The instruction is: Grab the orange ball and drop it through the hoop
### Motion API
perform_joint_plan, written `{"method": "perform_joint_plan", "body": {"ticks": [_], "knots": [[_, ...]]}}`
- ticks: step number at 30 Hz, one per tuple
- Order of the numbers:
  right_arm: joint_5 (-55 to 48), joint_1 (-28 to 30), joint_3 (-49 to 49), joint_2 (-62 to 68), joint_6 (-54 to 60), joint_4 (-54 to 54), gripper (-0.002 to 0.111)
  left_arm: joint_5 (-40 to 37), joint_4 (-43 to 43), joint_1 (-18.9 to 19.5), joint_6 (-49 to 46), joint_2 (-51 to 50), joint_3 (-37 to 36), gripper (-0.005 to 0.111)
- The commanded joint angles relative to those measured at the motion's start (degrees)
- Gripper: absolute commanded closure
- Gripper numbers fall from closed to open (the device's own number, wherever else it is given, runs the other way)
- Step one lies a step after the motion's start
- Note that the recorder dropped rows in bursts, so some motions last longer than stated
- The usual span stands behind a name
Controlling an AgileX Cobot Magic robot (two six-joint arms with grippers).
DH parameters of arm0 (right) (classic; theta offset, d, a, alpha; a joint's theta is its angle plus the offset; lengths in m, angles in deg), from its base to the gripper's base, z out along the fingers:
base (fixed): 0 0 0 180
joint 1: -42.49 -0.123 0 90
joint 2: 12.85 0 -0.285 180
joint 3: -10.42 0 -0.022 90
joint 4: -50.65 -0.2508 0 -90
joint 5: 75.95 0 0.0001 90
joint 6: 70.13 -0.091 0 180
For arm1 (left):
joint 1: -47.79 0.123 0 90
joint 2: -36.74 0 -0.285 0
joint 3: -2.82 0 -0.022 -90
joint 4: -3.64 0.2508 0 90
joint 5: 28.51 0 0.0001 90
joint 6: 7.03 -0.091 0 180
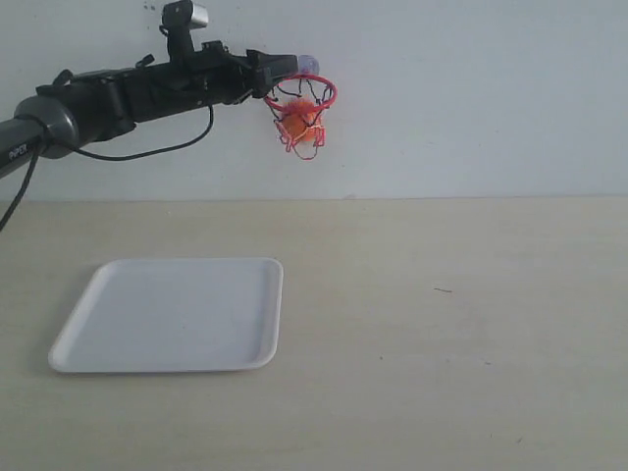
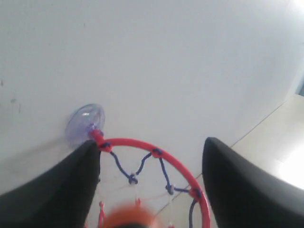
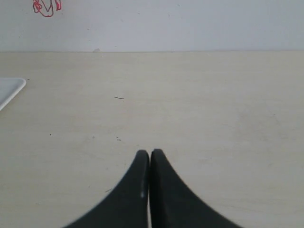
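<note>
The hoop (image 1: 306,93), a red ring with a string net, hangs on the wall from a bluish suction cup (image 2: 84,124). The orange ball (image 1: 298,120) sits inside the net below the ring, blurred in the left wrist view (image 2: 127,218). My left gripper (image 1: 280,67) hovers level with the ring's left side, open, its two dark fingers (image 2: 237,185) spread wide with nothing between them; the ball is apart from them. My right gripper (image 3: 150,153) is shut and empty, low over the bare table. The net's lower end (image 3: 45,7) shows far off in the right wrist view.
A white rectangular tray (image 1: 177,314) lies empty on the left part of the pale wooden table (image 1: 451,334). The left arm with a cable stretches from the left edge to the hoop. A white wall stands behind.
</note>
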Motion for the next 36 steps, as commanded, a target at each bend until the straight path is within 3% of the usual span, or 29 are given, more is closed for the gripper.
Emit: {"method": "perform_joint_plan", "body": {"ticks": [1,2,4,8,13,15,19,22,26,29,32,36], "knots": [[0.2,0.0,0.0,-0.2,0.0,0.1,0.109,0.1,1.3,-0.1,0.6,2.9,0.4,0.066],[0.2,0.0,0.0,-0.2,0.0,0.1,0.109,0.1,2.8,0.3,0.6,4.0,0.4,0.088],[0.2,0.0,0.0,-0.2,0.0,0.1,0.109,0.1,6.8,1.2,2.6,5.6,0.4,0.103],[0.2,0.0,0.0,-0.2,0.0,0.1,0.109,-6.5,31.1,5.1,22.8,10.1,0.4,0.103],[0.2,0.0,0.0,-0.2,0.0,0.1,0.109,-27.9,40.3,10.6,27.7,14.5,-1.5,0.103],[0.2,0.0,0.0,-0.2,0.0,0.1,0.109,-27.9,37.7,13.2,29.3,17.9,-9.2,0.103],[0.2,0.0,0.0,-0.2,0.0,0.1,0.109,-27.9,41.2,13.8,25.4,25.4,-26.5,0.103],[0.2,0.0,0.0,-0.2,0.0,0.1,0.109,-27.9,37.2,13.8,18.1,33.3,-44.5,0.103],[0.2,0.0,0.0,-0.2,0.0,0.1,0.109,-27.9,17.5,13.7,3.8,45.4,-70.4,0.103],[0.2,0.0,0.0,-0.2,0.0,0.1,0.109,-27.9,2.6,13.7,2.2,52.7,-85.0,0.103],[0.2,0.0,0.0,-0.2,0.0,0.1,0.109,-27.9,-1.6,13.7,2.2,58.6,-94.6,0.103],[0.2,0.0,0.0,-0.2,0.0,0.1,0.109,-27.9,-1.6,13.7,2.2,63.6,-100.8,0.103]]}}
